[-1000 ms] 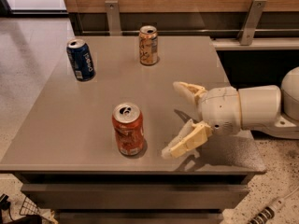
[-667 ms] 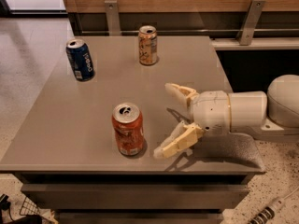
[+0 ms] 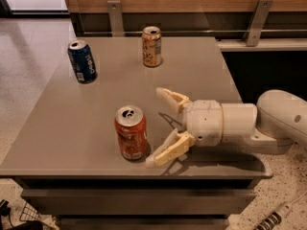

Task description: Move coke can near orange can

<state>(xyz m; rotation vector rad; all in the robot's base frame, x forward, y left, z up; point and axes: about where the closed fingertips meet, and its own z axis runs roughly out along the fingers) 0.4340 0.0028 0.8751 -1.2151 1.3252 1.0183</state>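
The grey table (image 3: pixel 96 128) is the biggest thing in view, and the coke can (image 3: pixel 131 134) stands upright on it close to its front edge; every place below is given from that can. The robot's white arm (image 3: pixel 283 114) reaches in from the right of the coke can, lying low and roughly level over the table top. At its end the gripper (image 3: pixel 156 127) sits just to the right of the coke can, its two cream fingers spread wide apart and holding nothing. The nearer fingertip lies just beside the can's base, and whether it touches cannot be told. The farther fingertip is behind the can and to its right, with a clear gap to it. The open mouth faces the coke can, but the can is not yet between the fingers. The orange can (image 3: pixel 152 47) stands upright well behind the coke can and slightly to its right, near the table's far edge. A dark blue can (image 3: pixel 82 61) stands behind the coke can and to its left. As I judge it, the task is at its start: the approach is nearly done, while the grasp, the carry toward the orange can and the release are all left.
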